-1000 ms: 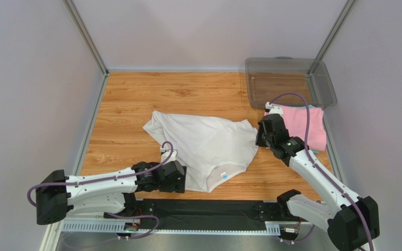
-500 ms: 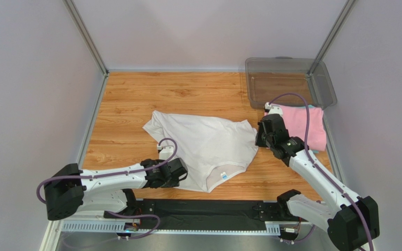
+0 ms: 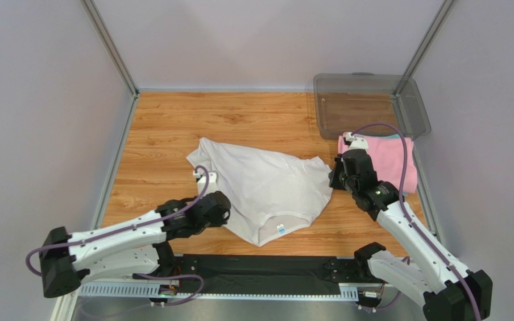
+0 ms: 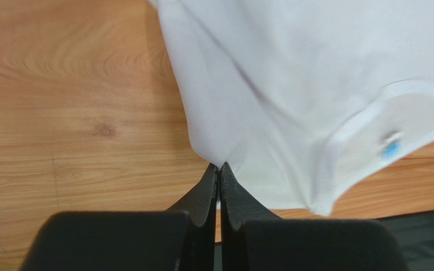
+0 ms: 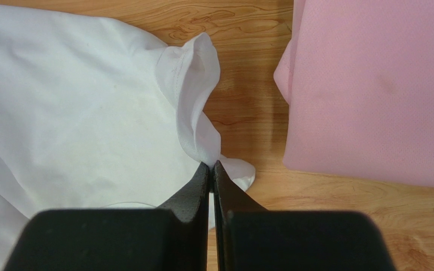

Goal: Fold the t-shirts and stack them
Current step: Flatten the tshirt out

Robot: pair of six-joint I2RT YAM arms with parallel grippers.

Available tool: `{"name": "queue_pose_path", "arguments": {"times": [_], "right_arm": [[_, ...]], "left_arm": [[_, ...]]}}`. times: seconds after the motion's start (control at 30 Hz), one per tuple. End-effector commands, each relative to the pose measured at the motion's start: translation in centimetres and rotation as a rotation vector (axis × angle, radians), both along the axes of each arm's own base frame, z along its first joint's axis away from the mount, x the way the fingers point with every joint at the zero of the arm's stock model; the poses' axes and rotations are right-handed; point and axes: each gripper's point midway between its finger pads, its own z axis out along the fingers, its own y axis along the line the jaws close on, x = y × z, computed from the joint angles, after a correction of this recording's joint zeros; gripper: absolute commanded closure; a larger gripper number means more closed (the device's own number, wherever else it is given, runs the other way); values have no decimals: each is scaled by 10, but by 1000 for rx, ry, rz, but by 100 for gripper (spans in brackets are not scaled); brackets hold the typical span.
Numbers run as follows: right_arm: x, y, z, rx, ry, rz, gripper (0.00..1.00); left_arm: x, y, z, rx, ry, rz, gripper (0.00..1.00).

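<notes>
A white t-shirt [image 3: 266, 187] lies spread and rumpled in the middle of the wooden table, collar and small blue tag [image 3: 281, 228] toward the near edge. My left gripper [image 4: 220, 167] is shut on the white t-shirt [image 4: 293, 84], pinching its near left edge; from above this gripper [image 3: 221, 212] sits at the shirt's lower left. My right gripper [image 5: 211, 165] is shut on a fold at the right edge of the white t-shirt [image 5: 78, 107], and shows from above [image 3: 334, 179] beside it. A folded pink t-shirt [image 3: 390, 160] [image 5: 372, 90] lies just right of it.
A clear plastic bin [image 3: 367, 103] stands at the back right corner, behind the pink t-shirt. Grey walls with metal posts enclose the table on three sides. A black strip [image 3: 253, 271] runs along the near edge between the arm bases.
My left gripper went from open to shut on the shirt's near left edge and pulled it up and away from the near edge. The white shirt shifted slightly. The right gripper stayed shut.
</notes>
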Motion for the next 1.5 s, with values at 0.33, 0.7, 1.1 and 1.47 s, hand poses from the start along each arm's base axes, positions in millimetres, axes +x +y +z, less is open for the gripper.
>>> {"name": "queue_pose_path", "arguments": {"times": [0.33,0.7,1.1,1.47], "right_arm": [[-12,16,210,216,-429,126,100],[-91,32,376,367,-761,420,100],[-27,51,383,294,-705,392,100],[150,57,358,116,-665,232,100]], "left_arm": [[40,60,292,-287,-682,63,100],[4,102,480,-451,-1031,-101,100],[62,89,473,-152,-1042,112,100],[234,51,409,-279,-703,25,100]]}}
